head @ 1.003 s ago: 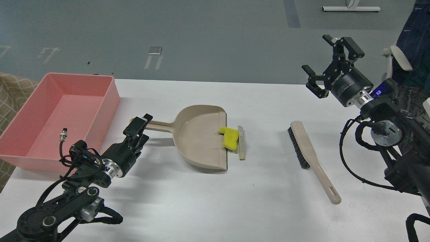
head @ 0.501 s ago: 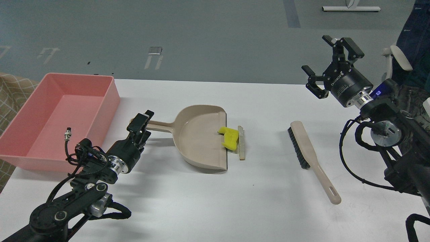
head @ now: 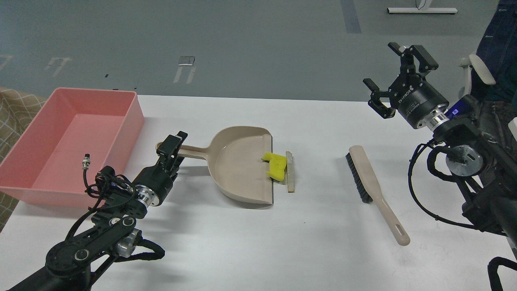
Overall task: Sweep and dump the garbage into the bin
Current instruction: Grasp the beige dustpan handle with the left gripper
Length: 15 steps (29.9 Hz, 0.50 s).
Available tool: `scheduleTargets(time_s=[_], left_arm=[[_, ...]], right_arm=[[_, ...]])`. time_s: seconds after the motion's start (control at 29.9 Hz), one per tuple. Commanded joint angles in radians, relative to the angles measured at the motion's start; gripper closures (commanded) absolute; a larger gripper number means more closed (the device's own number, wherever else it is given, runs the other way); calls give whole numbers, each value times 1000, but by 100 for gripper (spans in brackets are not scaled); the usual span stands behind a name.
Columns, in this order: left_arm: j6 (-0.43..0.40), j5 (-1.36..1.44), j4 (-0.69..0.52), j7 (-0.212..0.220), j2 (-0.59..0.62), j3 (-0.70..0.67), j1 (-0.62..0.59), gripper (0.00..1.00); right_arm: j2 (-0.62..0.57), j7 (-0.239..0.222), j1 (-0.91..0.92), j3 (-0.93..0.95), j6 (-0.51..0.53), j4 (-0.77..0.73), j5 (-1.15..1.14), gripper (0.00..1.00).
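Two grippers were ours: the left gripper (head: pixel 173 150) sat at the end of the beige dustpan (head: pixel 238 165) handle, fingers too dark to tell their spread, while the right gripper (head: pixel 398 79), marked ROBOTIQ, hung spread wide above the brush (head: pixel 373 190). The yellow sponge (head: pixel 276 166) lay at the dustpan's lip, touching the narrow beige strip (head: pixel 289 171) beside it on the white table (head: pixel 258 242). The pink bin (head: pixel 72 141) stood at far left.

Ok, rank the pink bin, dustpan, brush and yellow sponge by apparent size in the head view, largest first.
1. Pink bin
2. Dustpan
3. Brush
4. Yellow sponge

The bin sits about as near as the others, so this order looks safe.
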Motion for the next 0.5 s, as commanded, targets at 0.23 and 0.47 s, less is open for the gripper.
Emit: scheduleTargets(time_s=[0.23,0.47], left_arm=[[-2,-3,9,1,0,1,-7,38],[-2,-3,9,4,-2,3,-6,49]], right_arm=[[1,0,8,0,0,0,0,0],[-3,0,12,2,-2,2,0,0]])
